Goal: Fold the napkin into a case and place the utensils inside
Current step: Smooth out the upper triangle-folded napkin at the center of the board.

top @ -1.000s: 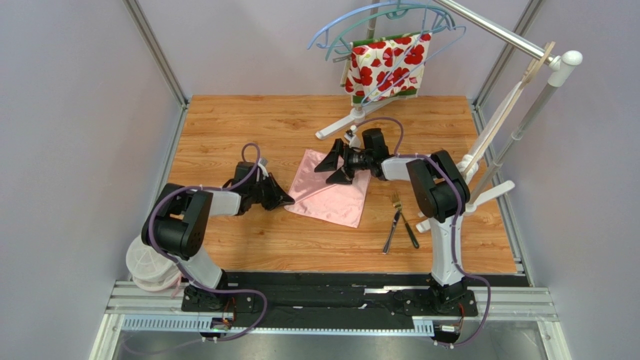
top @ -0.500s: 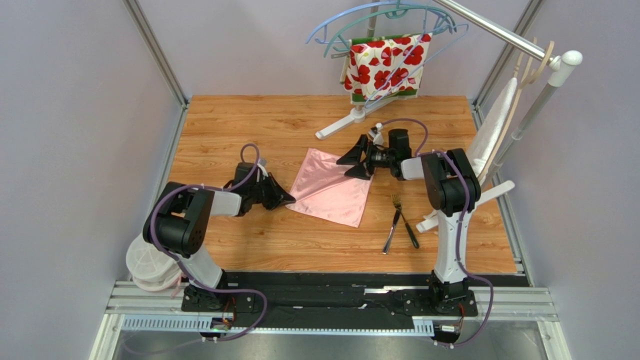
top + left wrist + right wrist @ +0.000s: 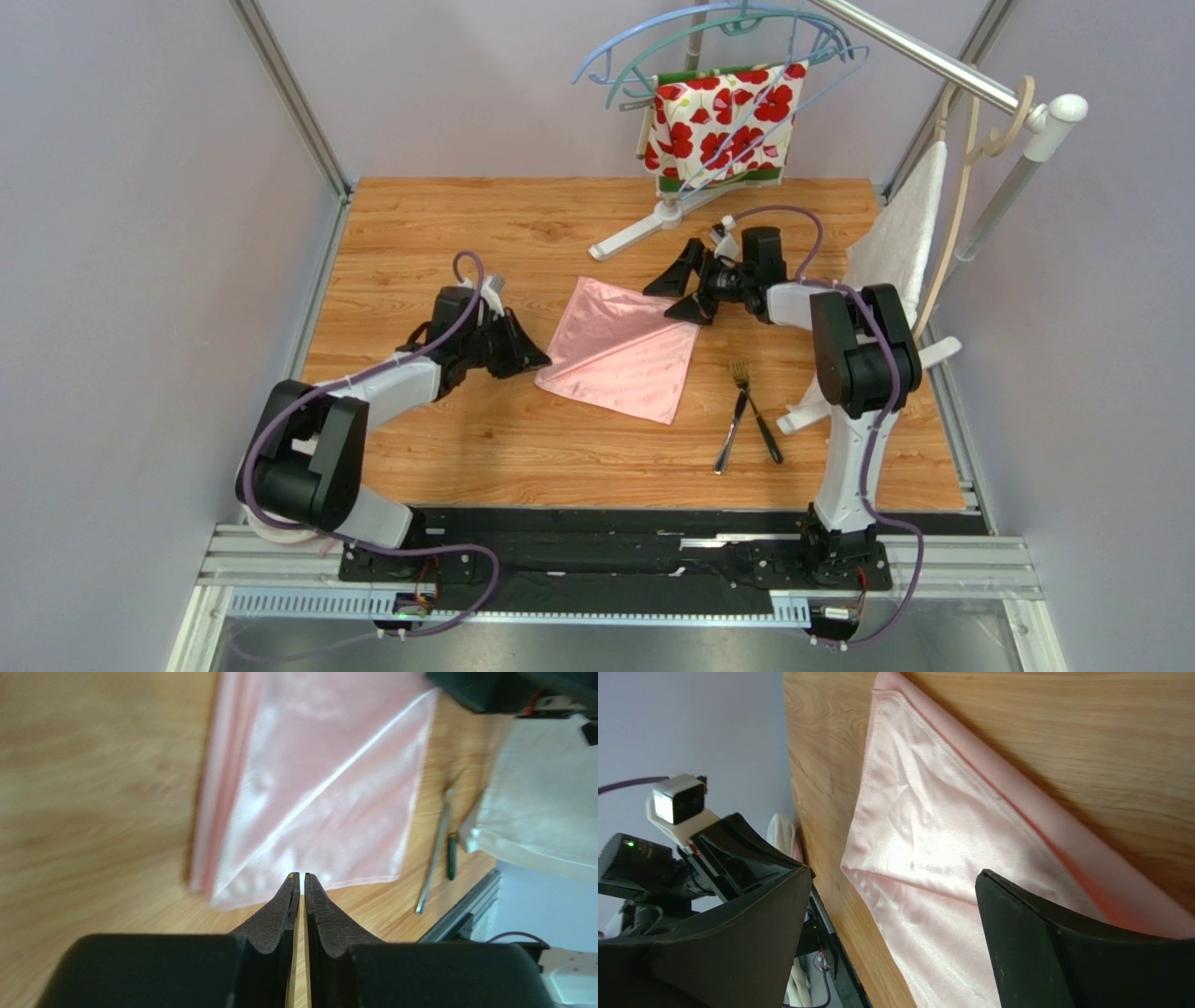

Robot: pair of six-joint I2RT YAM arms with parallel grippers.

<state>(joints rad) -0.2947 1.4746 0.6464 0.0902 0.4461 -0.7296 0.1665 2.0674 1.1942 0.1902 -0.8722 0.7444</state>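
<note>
The light-pink napkin (image 3: 620, 350) lies on the wooden table, folded over along a diagonal crease; it also shows in the left wrist view (image 3: 316, 791) and the right wrist view (image 3: 927, 833). My left gripper (image 3: 540, 361) is shut, its tips (image 3: 302, 876) at the napkin's left corner, and no cloth shows between them. My right gripper (image 3: 678, 290) is wide open and empty, just off the napkin's far right corner (image 3: 892, 882). The fork (image 3: 731, 416) and the darker piece (image 3: 765, 427) lie crossed to the right of the napkin. Both also show in the left wrist view: the fork (image 3: 432, 861) and the darker piece (image 3: 451, 864).
A white rack base (image 3: 652, 227) stands behind the napkin, with hangers and a red-and-white floral cloth (image 3: 723, 126) above it. A white cloth (image 3: 898, 238) hangs at the right on a wooden hanger. White cloth hats sit beside the left arm's base.
My right gripper has pulled back to the right and farther away, off the napkin, staying open. My left arm shifted slightly. The white cloth swung on its hanger.
</note>
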